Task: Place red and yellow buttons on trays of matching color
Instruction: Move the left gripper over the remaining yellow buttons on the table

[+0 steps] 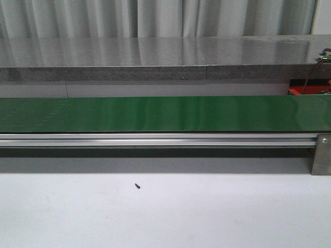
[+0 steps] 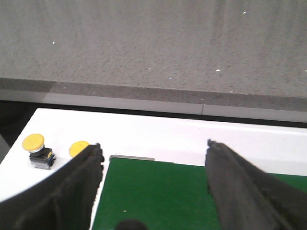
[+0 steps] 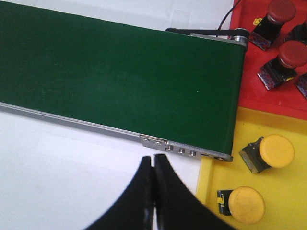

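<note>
In the left wrist view my left gripper (image 2: 153, 146) is open over the end of the green conveyor belt (image 2: 158, 196), nothing between its fingers. Two yellow buttons (image 2: 33, 143) (image 2: 77, 147) stand on the white table beside that belt end, one partly hidden by a finger. In the right wrist view my right gripper (image 3: 153, 157) is shut and empty over the white table, next to the belt's other end. Beside it a yellow tray (image 3: 288, 124) holds two yellow buttons (image 3: 272, 151) (image 3: 246, 204). A red tray (image 3: 249, 91) holds more than two buttons (image 3: 280, 10) (image 3: 292, 53).
The front view shows the green belt (image 1: 165, 113) running across the table on an aluminium rail (image 1: 155, 139), a small dark screw (image 1: 137, 186) on the white table in front, and a grey ledge behind. A black cable (image 3: 225, 21) runs by the red tray.
</note>
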### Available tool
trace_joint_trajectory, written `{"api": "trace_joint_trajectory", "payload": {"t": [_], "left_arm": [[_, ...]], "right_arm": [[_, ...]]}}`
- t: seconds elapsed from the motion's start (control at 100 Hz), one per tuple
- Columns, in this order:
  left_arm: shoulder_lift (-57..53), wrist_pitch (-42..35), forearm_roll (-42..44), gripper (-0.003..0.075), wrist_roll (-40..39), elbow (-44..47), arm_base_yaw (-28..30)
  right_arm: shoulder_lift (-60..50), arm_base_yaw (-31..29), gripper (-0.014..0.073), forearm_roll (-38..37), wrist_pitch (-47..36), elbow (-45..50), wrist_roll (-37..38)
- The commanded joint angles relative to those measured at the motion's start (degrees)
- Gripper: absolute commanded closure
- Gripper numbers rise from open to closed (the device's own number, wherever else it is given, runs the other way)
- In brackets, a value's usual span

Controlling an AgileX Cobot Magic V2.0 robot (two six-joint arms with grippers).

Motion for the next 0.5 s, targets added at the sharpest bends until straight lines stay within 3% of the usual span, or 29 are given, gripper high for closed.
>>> {"api": "trace_joint_trajectory", "payload": {"t": [0.0, 0.19, 0.49], "left_arm": [[5.53, 1.44, -2.50, 0.0259, -0.49, -8.18, 3.33], [19.13, 6.32, -2.64, 0.0259, -0.63, -20.68, 6.49], [36.23, 11.51, 5.91, 0.0260, -10.98, -35.43, 6.47]], "right_arm": [[-1.03, 0.06, 0.0653, -0.06, -3.34, -1.57, -0.01], [-1.03, 0.06, 0.0653, -0.06, -3.34, -1.57, -0.01], [-1.03, 0.06, 0.0653, -0.06, -3.34, -1.57, -0.01]]}}
